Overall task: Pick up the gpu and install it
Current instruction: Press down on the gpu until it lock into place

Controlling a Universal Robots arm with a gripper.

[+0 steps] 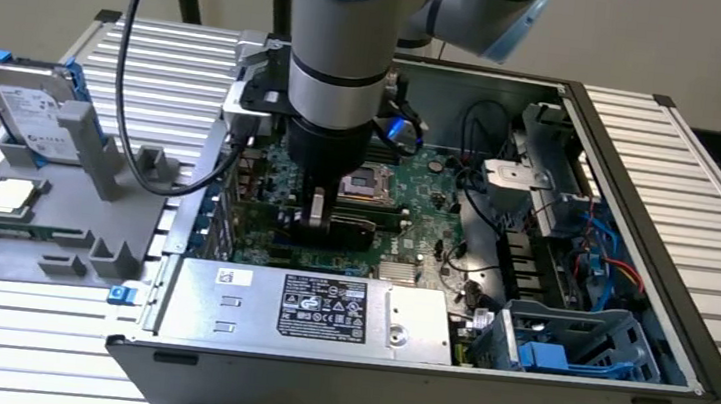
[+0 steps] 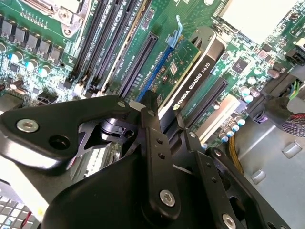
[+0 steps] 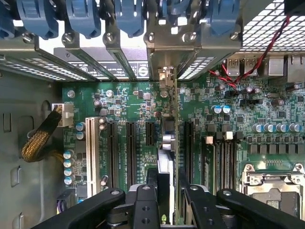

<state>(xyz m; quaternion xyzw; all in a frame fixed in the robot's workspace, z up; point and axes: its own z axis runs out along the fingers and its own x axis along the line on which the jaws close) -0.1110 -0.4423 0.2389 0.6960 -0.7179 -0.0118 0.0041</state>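
- Green gpu [image 2: 183, 71] stands on edge inside the open computer case [image 1: 635, 140], over the motherboard [image 3: 133, 102] slots, pinched between the fingers of my tool [image 1: 318, 220].
- In the first wrist view the gpu [image 3: 166, 152] shows edge-on, long axis running from my tool [image 3: 166, 202] toward the case's rear slot brackets [image 3: 119, 52]; its silver bracket end [image 3: 165, 76] points at that rear wall.
- In the second wrist view my tool [image 2: 164, 126] clamps the card near its middle; black shroud with white lettering along its length, not read off here.
- Whether the card edge is fully seated in the slot, I cannot tell.
- Long black expansion slots [image 3: 129, 145] beside the card: I count four in the first wrist view, plus one white slot [image 3: 90, 155].
- Power supply [image 1: 309, 309] at the case's near side carries one white label and one black label, print too small to read.
- Grey tray [image 1: 50, 220] on the tabletop [image 1: 690, 126] at the exterior view's left: one hard drive [image 1: 29, 107] with a blue frame, one square silver CPU chip [image 1: 6, 195].
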